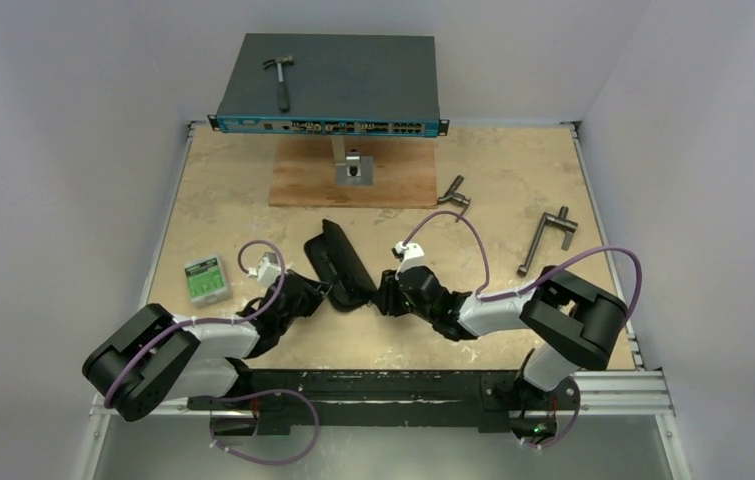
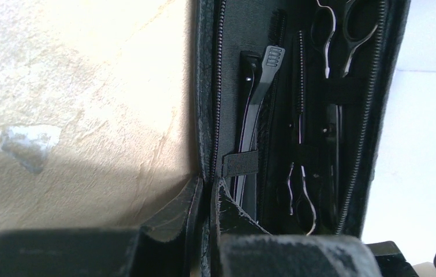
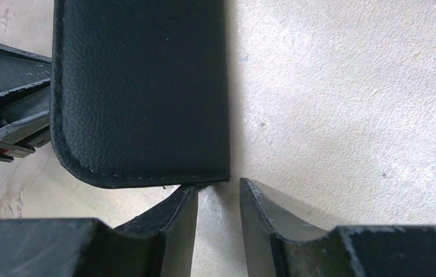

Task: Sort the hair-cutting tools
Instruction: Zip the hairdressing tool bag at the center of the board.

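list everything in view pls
table: 1, beige, underneath
switch: 1, dark, far edge
hammer: 1, grey, on switch
board: 1, wooden, before switch
bracket: 1, silver, on board
T-handled tools: 2, grey, right
box: 1, green, left
case: 1, black, centre, open
scissors: 2, silver, in case
comb: 1, black, in case
hair clip: 1, black, in case
left arm: 1, grey, jaws shut on case edge
right arm: 1, grey, jaws open at case corner

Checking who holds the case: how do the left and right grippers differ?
The left gripper is shut, pinching the zipper edge of the case; the right gripper is open, gripping nothing. The left gripper faces the case's inside, with scissors; the right gripper faces its grained outside. Both sit at the case's rim.
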